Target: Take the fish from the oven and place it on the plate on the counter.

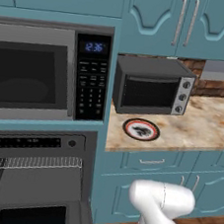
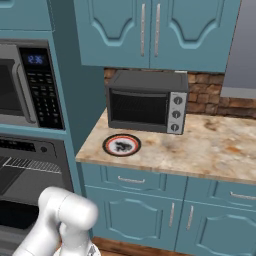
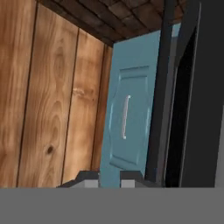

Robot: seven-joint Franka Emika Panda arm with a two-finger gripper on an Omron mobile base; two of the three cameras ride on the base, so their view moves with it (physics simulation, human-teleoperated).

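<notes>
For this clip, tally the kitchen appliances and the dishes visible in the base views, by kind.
Built-in oven, door open: 1
Microwave: 1
Toaster oven: 1
Plate on the counter: 1
Total: 4

Smooth white arm [image 1: 161, 202] — rounded, glossy joint housings.

Blue digits 12:36 on the microwave [image 1: 49, 71] display [image 1: 94, 47], keypad labels below too small to read
</notes>
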